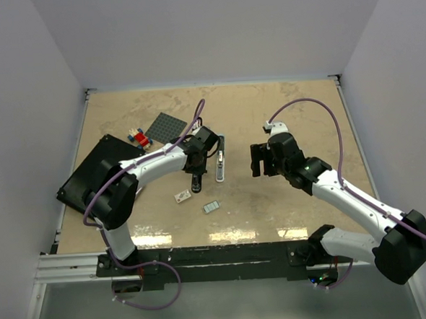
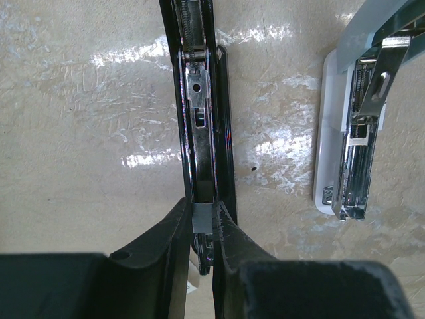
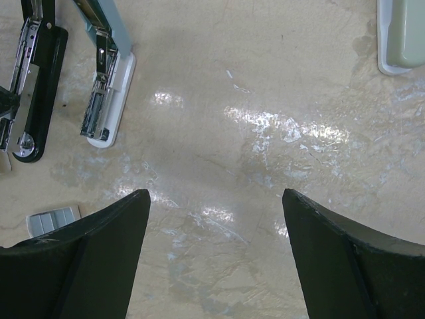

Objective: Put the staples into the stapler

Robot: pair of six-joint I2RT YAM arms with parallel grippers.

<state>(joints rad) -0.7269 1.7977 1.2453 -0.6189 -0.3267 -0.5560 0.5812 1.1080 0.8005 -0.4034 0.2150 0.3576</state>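
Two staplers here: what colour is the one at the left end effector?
Black stapler, clearest in left wrist view.

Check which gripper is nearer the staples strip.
Left: left gripper is holding a strip of staples, at the black stapler; right gripper is farther off to their right.

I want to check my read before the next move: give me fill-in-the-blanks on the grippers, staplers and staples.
The left gripper is shut on a strip of staples at the rail of the ___ stapler.
The right gripper has its jaws ___, holding nothing.
The other staples lie on the ___, near the little white box.
Missing words: black; open; table.
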